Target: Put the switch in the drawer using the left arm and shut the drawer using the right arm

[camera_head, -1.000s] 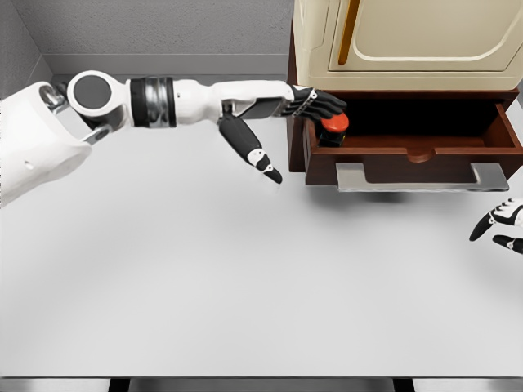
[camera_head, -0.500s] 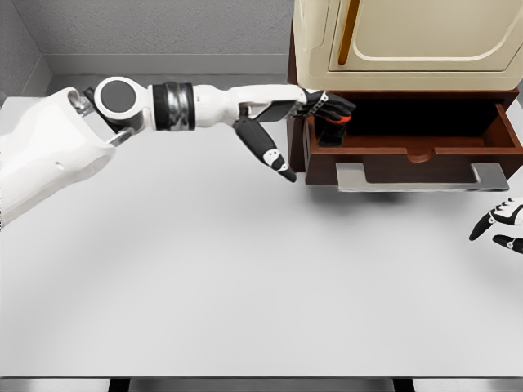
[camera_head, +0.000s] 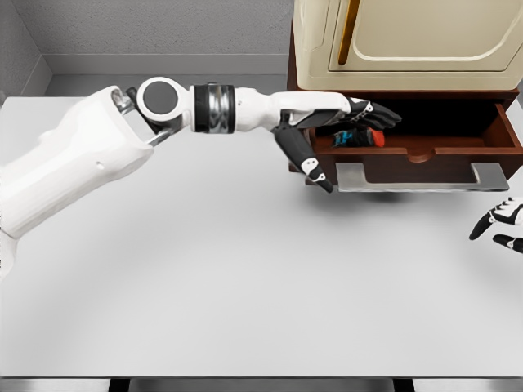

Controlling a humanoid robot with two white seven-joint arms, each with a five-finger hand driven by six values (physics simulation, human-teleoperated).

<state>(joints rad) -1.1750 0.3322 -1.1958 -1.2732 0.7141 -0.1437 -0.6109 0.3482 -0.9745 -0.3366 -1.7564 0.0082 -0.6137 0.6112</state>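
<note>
The switch, black with a red button and a blue spot, lies tipped on its side inside the open brown drawer, near its left end. My left hand reaches over the drawer's left wall and hovers just above the switch. Its fingers are stretched out flat and the thumb hangs down in front of the drawer, so the hand looks open. My right hand rests low at the right edge of the table with relaxed fingers, below and right of the drawer's silver handle.
A cream cabinet with a door sits on top of the drawer unit at the back right. The white table spreads out in front, with a grey wall behind it.
The left arm has pushed further right into the drawer. The switch went from upright at the drawer's left corner to lying on its side deeper inside, and the fingers have straightened. The right hand stayed still.
</note>
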